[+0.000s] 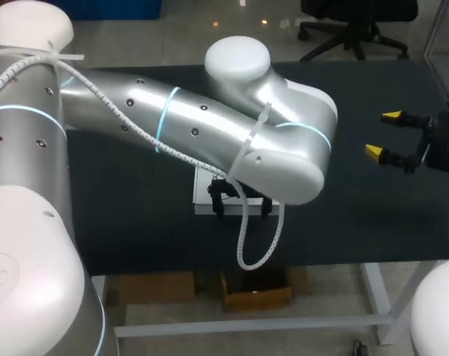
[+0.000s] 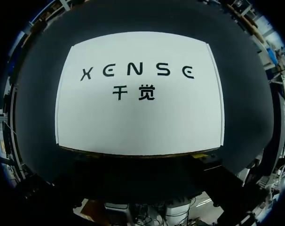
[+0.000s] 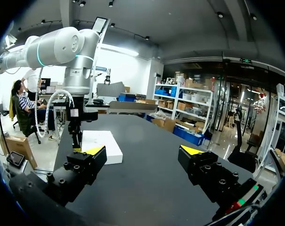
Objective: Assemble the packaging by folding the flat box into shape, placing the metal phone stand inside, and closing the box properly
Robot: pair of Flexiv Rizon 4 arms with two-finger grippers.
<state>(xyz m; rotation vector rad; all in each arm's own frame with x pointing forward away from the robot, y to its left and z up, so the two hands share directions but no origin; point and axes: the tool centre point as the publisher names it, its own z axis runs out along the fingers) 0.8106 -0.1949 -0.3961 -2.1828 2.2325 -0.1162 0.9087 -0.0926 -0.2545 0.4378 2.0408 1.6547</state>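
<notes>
A white box with dark print on its top lies flat on the black table, straight below my left wrist camera. In the head view only a corner of the box shows under my left arm, which reaches in over the table's middle. My left gripper hangs at the box's near edge, its dark fingers apart and nothing seen between them; the right wrist view shows this gripper standing over the box. My right gripper is open far to the right, well off the box, its yellow tips wide apart. No metal phone stand is in view.
The black table carries only the box in these views. Its front edge runs a short way below the box. A broad stretch of table top separates my right gripper from the box.
</notes>
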